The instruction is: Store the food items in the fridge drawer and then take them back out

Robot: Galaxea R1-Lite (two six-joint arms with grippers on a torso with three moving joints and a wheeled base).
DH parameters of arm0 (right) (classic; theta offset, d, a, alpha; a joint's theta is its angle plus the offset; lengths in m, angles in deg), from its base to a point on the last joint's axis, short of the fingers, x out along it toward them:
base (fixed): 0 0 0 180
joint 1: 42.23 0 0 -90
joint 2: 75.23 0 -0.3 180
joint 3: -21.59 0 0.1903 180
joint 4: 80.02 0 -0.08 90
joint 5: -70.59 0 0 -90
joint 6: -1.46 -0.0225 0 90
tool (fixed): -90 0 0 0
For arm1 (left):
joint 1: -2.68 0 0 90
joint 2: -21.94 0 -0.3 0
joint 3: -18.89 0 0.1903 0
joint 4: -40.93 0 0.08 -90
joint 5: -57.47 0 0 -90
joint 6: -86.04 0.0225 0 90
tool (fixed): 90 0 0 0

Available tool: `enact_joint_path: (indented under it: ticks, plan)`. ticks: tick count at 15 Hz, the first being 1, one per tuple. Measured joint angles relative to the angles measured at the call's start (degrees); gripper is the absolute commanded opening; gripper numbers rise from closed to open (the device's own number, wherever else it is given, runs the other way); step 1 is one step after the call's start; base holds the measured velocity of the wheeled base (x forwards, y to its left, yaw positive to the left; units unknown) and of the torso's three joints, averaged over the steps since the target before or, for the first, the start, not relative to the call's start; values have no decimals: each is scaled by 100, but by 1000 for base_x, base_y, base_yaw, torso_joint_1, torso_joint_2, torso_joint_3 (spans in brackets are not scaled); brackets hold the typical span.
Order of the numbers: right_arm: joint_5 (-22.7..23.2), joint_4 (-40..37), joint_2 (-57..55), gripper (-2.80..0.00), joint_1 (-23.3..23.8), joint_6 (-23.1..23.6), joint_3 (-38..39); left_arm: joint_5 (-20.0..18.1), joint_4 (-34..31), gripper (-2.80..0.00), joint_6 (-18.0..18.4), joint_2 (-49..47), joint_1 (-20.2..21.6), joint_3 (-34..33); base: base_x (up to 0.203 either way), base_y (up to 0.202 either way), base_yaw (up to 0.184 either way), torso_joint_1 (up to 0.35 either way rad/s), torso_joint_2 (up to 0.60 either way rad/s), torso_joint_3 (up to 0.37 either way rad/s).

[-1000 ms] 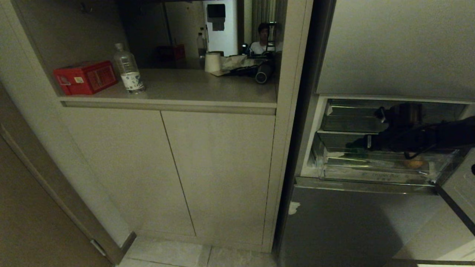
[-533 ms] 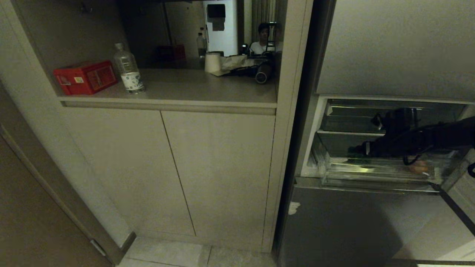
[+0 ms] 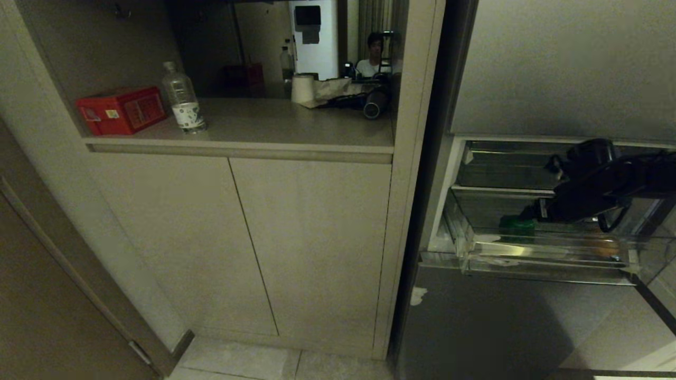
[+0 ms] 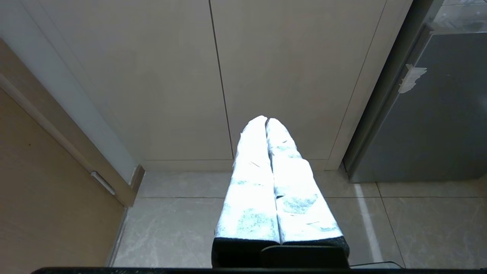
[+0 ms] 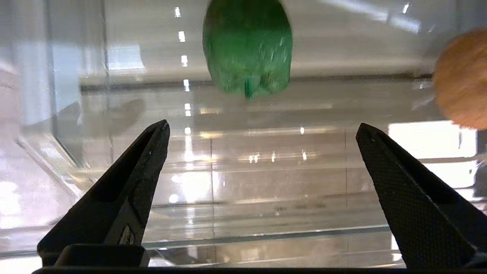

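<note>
The black right arm [image 3: 607, 184] reaches into the clear plastic fridge drawer [image 3: 549, 253], above a dark glossy green lumpy food piece [image 3: 516, 225] and a round orange-brown one [image 3: 602, 244]

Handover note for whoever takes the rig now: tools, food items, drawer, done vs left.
Right tool: open, empty, inside the open fridge drawer, aimed at the green item but not touching it.
Left tool: shut, empty, parked low, facing the cabinet doors.
Items: green item sits on the drawer floor toward the left side in the head view; orange-brown item lies apart from it, toward the right.
Done: both items are in the drawer.
Left: probably grasp the green one first, lift it out, then the orange-brown one. Drawer walls are close, so go in carefully.
</note>
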Motion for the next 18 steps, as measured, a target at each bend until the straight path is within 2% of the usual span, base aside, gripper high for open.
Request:
enact_joint_path:
  ticks: [6, 15, 18]
  plan:
    - [-6, -255, 36, 0, 84, 46, 81, 0, -1, -280, 0, 0, -2, 0, 0, 0, 0, 0, 0, 0]
    - [-2, -1877, 477, 0, 282, 155, 54, -1, -1, -280, 0, 0, -2, 0, 0, 0, 0, 0, 0, 0]
    - [0, -2161, 594, 0, 311, 161, 107, 0, -1, -280, 0, 0, 0, 0, 0, 0, 0, 0, 0, 0]
